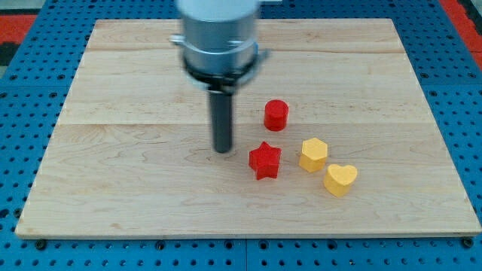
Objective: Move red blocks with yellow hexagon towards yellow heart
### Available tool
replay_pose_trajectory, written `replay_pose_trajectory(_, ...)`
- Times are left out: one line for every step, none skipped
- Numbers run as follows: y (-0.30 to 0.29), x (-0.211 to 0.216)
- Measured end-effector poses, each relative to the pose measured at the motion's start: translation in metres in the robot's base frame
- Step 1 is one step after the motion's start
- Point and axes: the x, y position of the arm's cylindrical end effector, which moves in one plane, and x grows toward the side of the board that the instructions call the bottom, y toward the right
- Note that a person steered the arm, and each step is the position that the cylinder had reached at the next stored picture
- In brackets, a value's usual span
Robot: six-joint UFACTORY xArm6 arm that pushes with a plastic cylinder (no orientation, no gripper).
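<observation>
A red star block [265, 160] lies right of the board's middle. A red cylinder block [276, 114] stands above it. A yellow hexagon block [313, 154] lies just right of the star. A yellow heart block [340, 179] lies at the hexagon's lower right, very close to it. My tip [223, 150] rests on the board a short way left of the red star, apart from it, and below left of the red cylinder.
The wooden board [113, 188] lies on a blue perforated table [22, 150]. The arm's grey body [218, 34] hangs over the board's upper middle.
</observation>
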Motion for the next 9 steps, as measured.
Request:
replay_pose_trajectory(-0.007, -0.014)
replay_pose_trajectory(0.078, 0.015)
replay_pose_trajectory(0.086, 0.041)
replay_pose_trajectory(0.121, 0.039)
replay_pose_trajectory(0.008, 0.013)
replay_pose_trajectory(0.028, -0.051)
replay_pose_trajectory(0.086, -0.067)
replay_pose_trajectory(0.182, -0.019)
replay_pose_trajectory(0.178, -0.030)
